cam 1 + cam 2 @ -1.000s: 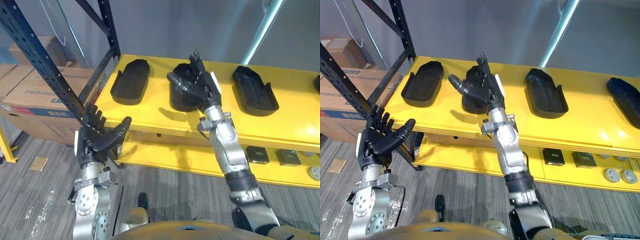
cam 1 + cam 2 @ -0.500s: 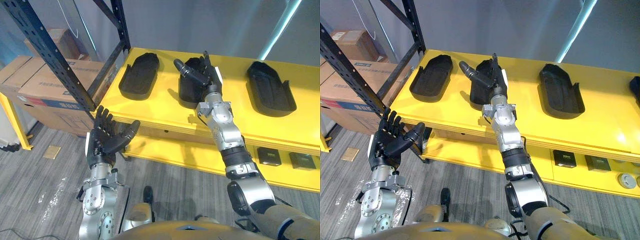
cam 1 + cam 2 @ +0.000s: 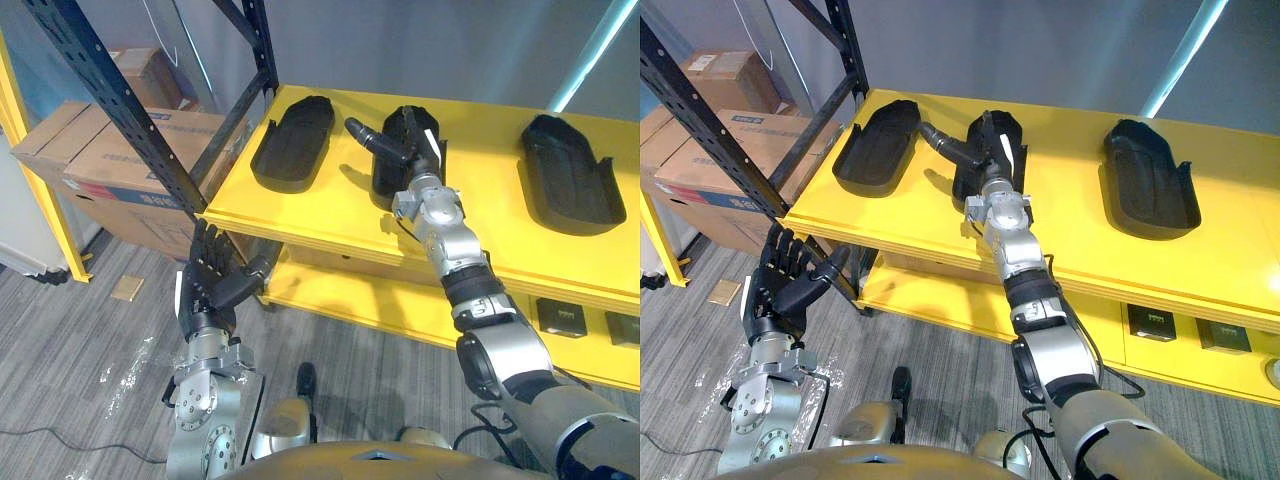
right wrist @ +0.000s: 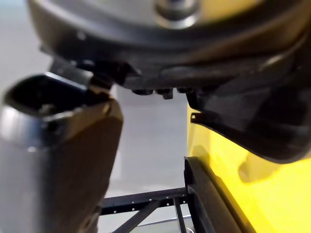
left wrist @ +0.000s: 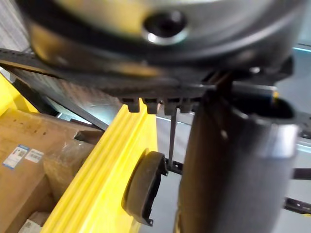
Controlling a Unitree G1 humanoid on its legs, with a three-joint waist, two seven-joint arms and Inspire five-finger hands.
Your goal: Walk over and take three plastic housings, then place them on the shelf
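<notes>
Right hand (image 3: 415, 155) farther out (fingers (image 3: 410, 125) over housing (image 3: 385, 180))

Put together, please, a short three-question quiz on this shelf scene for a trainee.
1. Multiple choice: the right hand is stretched out over which housing? A the left housing; B the middle housing; C the right housing.
2. True or false: the left hand is curled round a housing.
3. Fill in: the middle housing lies on a ____ shelf.

Key: 1 B. 2 False: the left hand is raised in front of the shelf, its fingers straight, holding nothing. 3 yellow.
</notes>
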